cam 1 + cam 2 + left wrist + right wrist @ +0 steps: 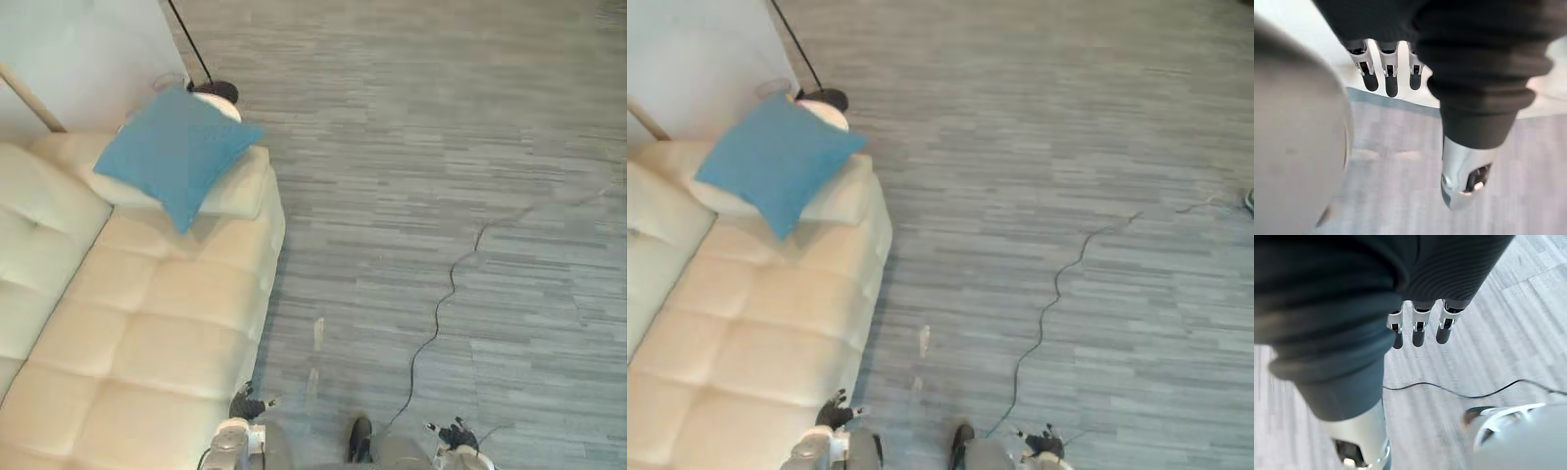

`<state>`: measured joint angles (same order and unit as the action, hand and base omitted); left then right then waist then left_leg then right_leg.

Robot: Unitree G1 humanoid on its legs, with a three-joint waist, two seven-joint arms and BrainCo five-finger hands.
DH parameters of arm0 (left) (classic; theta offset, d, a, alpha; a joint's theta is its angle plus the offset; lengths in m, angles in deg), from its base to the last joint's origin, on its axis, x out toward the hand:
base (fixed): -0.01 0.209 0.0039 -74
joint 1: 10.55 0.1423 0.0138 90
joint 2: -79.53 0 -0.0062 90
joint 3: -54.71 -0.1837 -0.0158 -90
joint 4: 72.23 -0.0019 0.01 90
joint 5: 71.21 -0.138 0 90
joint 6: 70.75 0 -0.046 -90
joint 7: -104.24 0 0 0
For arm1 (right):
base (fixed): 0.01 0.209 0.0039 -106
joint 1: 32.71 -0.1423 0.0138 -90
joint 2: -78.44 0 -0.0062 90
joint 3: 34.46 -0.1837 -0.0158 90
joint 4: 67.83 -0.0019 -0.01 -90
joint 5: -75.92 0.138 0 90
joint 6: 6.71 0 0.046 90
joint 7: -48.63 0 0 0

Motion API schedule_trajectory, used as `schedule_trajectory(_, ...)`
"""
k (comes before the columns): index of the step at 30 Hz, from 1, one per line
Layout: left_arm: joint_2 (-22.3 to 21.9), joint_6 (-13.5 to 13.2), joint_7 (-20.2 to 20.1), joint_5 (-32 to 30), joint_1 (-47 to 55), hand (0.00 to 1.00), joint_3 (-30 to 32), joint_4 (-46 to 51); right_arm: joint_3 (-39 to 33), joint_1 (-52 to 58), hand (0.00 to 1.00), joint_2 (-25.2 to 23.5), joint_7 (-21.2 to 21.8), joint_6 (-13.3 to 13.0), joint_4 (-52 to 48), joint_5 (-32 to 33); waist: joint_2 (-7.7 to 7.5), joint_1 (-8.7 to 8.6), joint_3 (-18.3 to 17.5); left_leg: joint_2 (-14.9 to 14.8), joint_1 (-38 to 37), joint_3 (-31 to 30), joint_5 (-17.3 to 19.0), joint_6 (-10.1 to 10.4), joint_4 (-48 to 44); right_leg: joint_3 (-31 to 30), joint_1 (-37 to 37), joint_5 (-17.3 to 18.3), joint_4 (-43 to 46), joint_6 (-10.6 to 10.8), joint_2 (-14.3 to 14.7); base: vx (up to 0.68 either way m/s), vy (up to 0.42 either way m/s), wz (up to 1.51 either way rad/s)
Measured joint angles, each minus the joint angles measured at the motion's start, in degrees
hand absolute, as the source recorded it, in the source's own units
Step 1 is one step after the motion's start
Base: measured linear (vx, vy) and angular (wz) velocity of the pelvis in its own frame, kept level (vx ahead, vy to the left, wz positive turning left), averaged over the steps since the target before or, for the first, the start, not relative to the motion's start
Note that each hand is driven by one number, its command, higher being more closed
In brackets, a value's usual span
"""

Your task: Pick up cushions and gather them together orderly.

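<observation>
A blue cushion leans tilted on the far armrest of a cream sofa; it also appears as the blue cushion in the right eye view. My left hand hangs low beside the sofa's front edge, fingers straight and holding nothing. My right hand hangs low over the floor, fingers relaxed and empty. Both hands are far from the cushion.
Grey wood-look floor spreads to the right of the sofa. A floor lamp's dark base and thin pole stand behind the armrest, next to a white wall. Cream back cushions line the sofa's left side.
</observation>
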<state>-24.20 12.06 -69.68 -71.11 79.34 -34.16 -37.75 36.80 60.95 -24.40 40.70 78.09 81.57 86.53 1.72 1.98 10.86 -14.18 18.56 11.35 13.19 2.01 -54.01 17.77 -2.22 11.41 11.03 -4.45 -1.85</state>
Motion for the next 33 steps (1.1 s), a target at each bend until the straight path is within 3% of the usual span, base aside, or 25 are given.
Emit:
schedule_trajectory(2,-0.6,0.1,-0.1,0.0,-0.8,0.00,-0.1,0.2,-1.4,-1.0,0.00,-0.9,-0.2,0.0,-0.1,0.8,0.06,0.36,0.0,3.6,2.6,1.2,0.3,0.6,11.0,-0.5,-2.1,0.4,-2.1,0.5,-0.3,0.32,-0.018,-0.12)
schedule_trajectory(3,-1.0,0.1,-0.1,0.0,-0.9,0.00,-0.4,0.2,-1.4,-1.2,0.00,-0.9,-0.2,0.0,-0.1,0.8,0.07,0.54,0.0,6.3,2.7,1.3,-0.6,1.1,20.9,-0.8,-3.3,0.9,-3.2,1.1,-0.6,0.34,0.034,-0.15)
schedule_trajectory(4,-1.1,0.2,-0.1,-0.1,-0.9,0.00,-1.2,0.1,-1.4,-1.5,0.00,-1.0,-0.1,0.0,0.0,0.8,0.31,0.59,0.0,9.1,2.1,1.1,-4.0,1.4,32.9,-1.3,-5.0,1.8,-4.3,2.0,-0.5,0.35,0.056,-0.17)
schedule_trajectory(5,-1.1,0.2,-0.2,-0.1,-0.9,0.00,-1.5,0.1,-1.4,-1.6,0.00,-1.0,-0.1,0.0,0.0,0.8,0.43,0.66,-0.1,9.7,1.8,1.1,-5.5,1.5,36.6,-1.5,-5.6,2.1,-4.8,2.4,-0.4,0.38,0.112,-0.31)
schedule_trajectory(6,-1.0,0.1,-0.2,0.0,-1.0,0.00,-2.3,0.2,-1.3,-1.7,0.00,-1.1,-0.2,0.0,0.2,0.8,0.82,1.36,-0.1,10.1,1.0,0.9,-10.4,0.6,42.1,-2.9,-7.0,3.2,-5.5,3.3,0.3,0.41,0.155,-0.42)
schedule_trajectory(7,-0.9,0.1,-0.2,0.0,-1.4,0.00,-2.3,0.1,-1.3,-1.9,0.00,-1.3,-0.2,0.0,0.3,0.8,0.48,1.76,-0.2,10.1,0.6,0.9,-13.3,-0.1,41.9,-4.2,-7.1,3.8,-5.5,3.8,0.3,0.42,0.163,-0.60)
schedule_trajectory(8,-0.6,0.2,-0.2,0.0,-1.5,0.00,-2.3,0.0,-1.3,-2.6,0.00,-1.9,-0.3,0.0,0.3,0.8,-0.82,1.84,-0.4,10.8,0.7,1.8,-14.2,-2.0,40.2,-5.8,-7.7,5.0,-5.4,4.5,-1.0,0.45,0.141,-0.53)
schedule_trajectory(9,0.6,0.2,-0.2,0.0,-1.6,0.00,-2.3,0.1,-1.3,-3.4,0.00,-2.4,-0.2,0.0,0.3,0.6,-2.25,1.61,-0.7,11.2,2.0,3.0,-10.3,-2.9,36.1,-6.8,-7.4,5.6,-4.4,5.1,-2.4,0.47,0.132,-0.51)
schedule_trajectory(11,0.7,0.2,-0.2,0.1,-1.6,0.00,-2.3,-0.1,-1.3,-3.4,0.00,-2.3,-0.1,0.0,0.4,0.5,-2.25,1.66,-1.0,10.6,1.8,4.5,-5.6,-3.8,31.3,-9.4,-4.4,6.1,4.4,6.1,-3.5,0.52,0.179,-0.45)
schedule_trajectory(12,0.9,0.2,-0.2,0.2,-1.6,0.00,-2.5,-0.8,-1.3,-2.6,0.00,-2.6,-0.1,0.0,0.5,0.5,-2.54,1.40,-1.2,10.7,-0.3,5.6,-3.6,-4.3,30.6,-10.6,-0.6,6.1,15.9,8.2,-5.1,0.46,0.180,-0.25)
schedule_trajectory(13,0.9,0.3,-0.2,0.3,-1.5,0.00,-3.1,-1.2,-1.4,-2.3,0.00,-2.8,-0.1,0.1,0.5,0.5,-2.53,1.23,-1.2,11.1,-1.7,5.5,-2.6,-4.5,30.7,-10.4,1.7,5.7,21.5,10.7,-6.0,0.56,0.180,-0.11)
schedule_trajectory(14,1.2,0.5,-0.2,0.6,-1.4,0.00,-4.1,-1.6,-1.6,-2.0,0.00,-2.8,0.1,0.1,0.5,0.5,-2.53,1.19,-1.2,11.4,-4.2,5.6,-1.2,-4.3,31.3,-10.4,4.7,6.7,28.4,11.5,-6.8,0.47,0.089,-0.13)
schedule_trajectory(17,1.9,0.6,0.0,0.6,-0.9,0.00,-5.2,-2.5,-1.1,-2.6,0.00,-2.0,0.3,0.1,0.6,0.5,-1.52,1.26,-1.0,11.5,-13.6,6.3,-0.2,-3.8,37.3,-4.0,9.6,9.9,29.2,8.9,-8.3,0.42,0.041,-0.14)
schedule_trajectory(20,1.5,0.6,0.0,0.5,-1.4,0.00,-5.5,-2.4,-0.3,-2.7,0.00,-0.7,0.5,0.1,0.3,-0.6,-0.07,0.40,-0.5,10.1,-18.7,4.4,0.2,-3.1,40.8,-3.3,16.0,7.9,19.1,7.7,-5.6,0.39,-0.064,0.30)
schedule_trajectory(21,1.4,0.6,0.0,0.5,-1.8,0.00,-5.5,-2.4,-0.2,-2.8,0.00,-0.4,0.6,0.0,0.1,-0.5,0.45,-0.06,-0.2,9.2,-19.8,3.3,0.7,-2.3,41.5,-5.4,18.1,4.7,14.3,7.6,-3.9,0.36,-0.148,0.49)
schedule_trajectory(23,1.6,0.6,0.0,0.1,-1.5,0.00,-5.5,-2.6,0.3,-2.9,0.00,-0.1,0.6,0.0,0.1,-0.6,-0.40,-1.09,-0.1,9.0,-21.5,1.2,2.1,0.1,41.6,-10.0,19.2,-4.4,2.7,8.3,-2.5,0.37,-0.201,0.67)
schedule_trajectory(24,1.9,0.6,-0.1,0.1,-1.2,0.00,-5.4,-3.0,0.8,-2.6,0.00,0.0,0.6,0.0,0.2,-0.7,-0.90,-1.63,-0.1,9.1,-22.1,-1.0,3.5,1.6,40.9,-11.5,18.5,-12.2,2.0,7.9,-2.8,0.41,-0.315,0.77)
schedule_trajectory(25,0.7,0.5,-0.2,0.0,-0.8,0.00,-5.5,-3.7,0.8,-2.5,0.00,0.7,0.6,0.0,0.3,-1.3,0.63,-1.76,-0.6,7.3,-22.8,-3.1,3.9,2.0,40.2,-10.6,18.2,-9.5,4.9,6.2,-1.4,0.41,-0.323,0.71)
schedule_trajectory(26,0.2,0.4,-0.3,0.0,-0.6,0.00,-5.5,-3.7,0.8,-2.5,0.00,1.0,0.6,0.0,0.3,-1.7,1.20,-1.68,-0.8,6.7,-22.2,-4.0,3.9,2.0,38.6,-9.3,18.1,-7.8,6.1,5.6,-1.3,0.42,-0.318,0.63)
schedule_trajectory(27,-0.5,0.4,-0.5,0.0,-0.4,0.00,-4.4,-3.5,0.5,-2.4,0.00,0.8,0.7,0.0,0.2,-1.6,1.63,-1.74,-0.9,5.5,-20.1,-5.2,3.8,2.1,33.5,-7.2,17.4,-6.0,7.0,4.7,-1.3,0.37,-0.293,0.86)
schedule_trajectory(28,-1.7,0.4,-0.8,-0.1,-0.5,0.00,-1.8,-3.4,0.3,-2.2,0.00,0.7,0.7,0.0,0.0,-1.7,1.83,-1.79,-0.6,3.5,-14.9,-6.0,2.3,1.7,21.8,-4.4,14.9,-4.4,7.3,3.3,-1.3,0.35,-0.295,0.97)
schedule_trajectory(30,-2.2,0.3,-1.1,0.0,-0.2,0.00,-0.2,-1.5,0.6,-1.2,0.00,0.3,0.7,0.1,-0.6,-1.7,1.62,-1.42,-0.2,-0.3,-9.2,-4.6,0.2,1.2,7.6,-0.6,9.6,-2.2,6.7,2.0,-1.1,0.37,-0.259,0.98)
schedule_trajectory(31,-2.1,0.3,-1.2,0.0,-0.1,0.00,-0.1,0.0,1.0,0.0,0.00,-0.5,0.7,0.1,-1.7,-1.6,0.51,-0.77,0.4,-2.2,-6.9,-1.6,0.3,1.1,2.7,1.8,5.2,-0.7,5.5,1.6,-1.3,0.39,-0.221,0.88)
schedule_trajectory(33,-2.5,0.3,-1.3,0.0,0.0,0.00,-0.5,0.8,0.8,0.6,0.00,-1.2,0.7,0.0,-2.4,-1.6,0.13,-0.52,0.1,-2.3,-4.5,2.0,0.3,0.5,4.3,4.9,2.0,0.0,3.1,2.1,-2.0,0.27,-0.140,0.81)
